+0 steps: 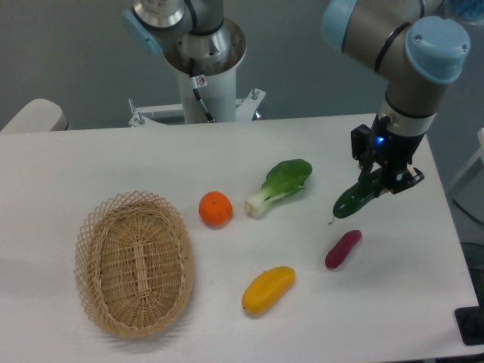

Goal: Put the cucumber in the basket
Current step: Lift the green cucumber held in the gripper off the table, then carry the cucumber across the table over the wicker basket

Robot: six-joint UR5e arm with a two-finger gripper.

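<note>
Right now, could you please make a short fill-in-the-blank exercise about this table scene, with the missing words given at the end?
1. The gripper is shut on the ____.
2. The basket holds ____ vegetables.
3. The round fruit between the basket and the bok choy is colored ____.
4. The purple vegetable lies to the ____ of the yellow fruit in the picture.

Missing words: cucumber; no; orange; right

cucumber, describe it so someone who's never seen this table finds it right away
Look to the right end of the white table, under the arm's gripper. The cucumber hangs tilted in its grip, above the small purple vegetable. It is slim, dark green and glossy, unlike the leafy bok choy.
</note>
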